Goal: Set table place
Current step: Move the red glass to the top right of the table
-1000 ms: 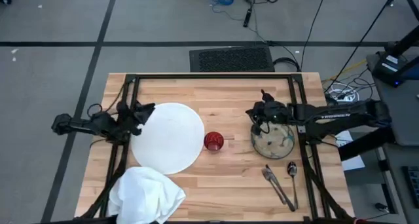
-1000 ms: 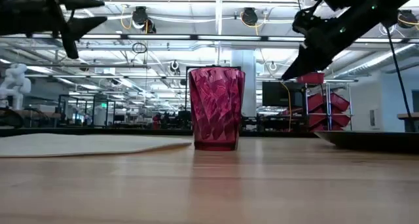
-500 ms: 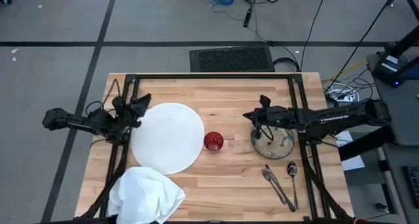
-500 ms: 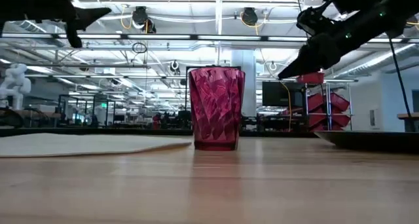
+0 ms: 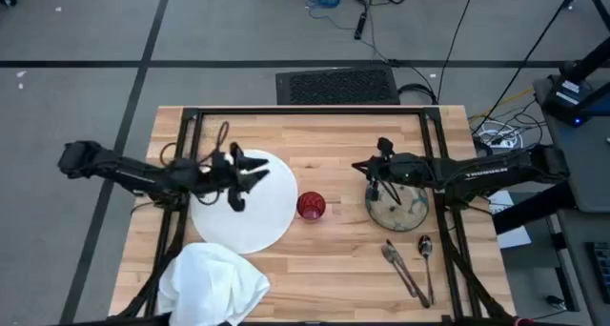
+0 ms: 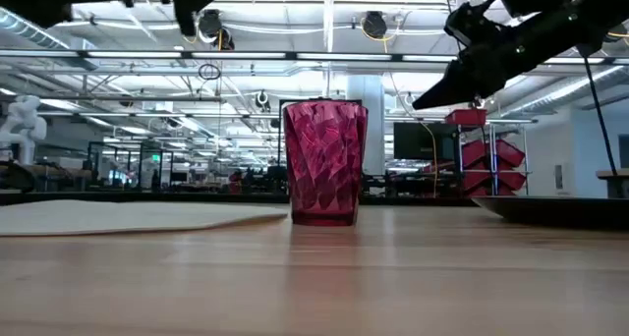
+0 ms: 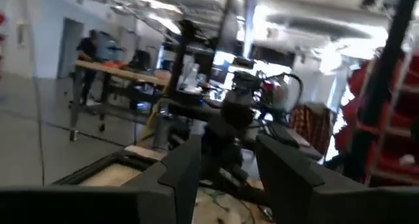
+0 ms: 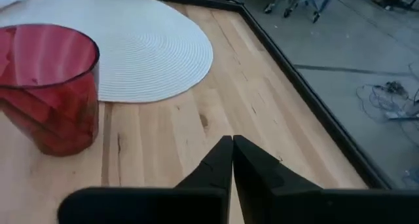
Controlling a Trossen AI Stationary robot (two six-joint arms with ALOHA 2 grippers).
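1. Bench (image 5: 334, 145) holds one white placemat (image 5: 262, 221), one red cup (image 5: 311, 206), one bowl (image 5: 405, 212), one napkin (image 5: 212, 283), three utensils (image 5: 410, 264).
2. Your left claw (image 5: 250, 178) hangs released over the placemat.
3. Your right claw (image 5: 367, 169) is clenched, empty, beside the bowl.

The left pincer (image 5: 255, 173) has swung in over the placemat (image 5: 272, 212), seemingly now spread apart.

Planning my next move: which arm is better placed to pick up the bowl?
Probably the right. The right gripper, fingers shut, hovers at the bowl's rim. The left gripper, open, is over the placemat, with the red cup between it and the bowl.
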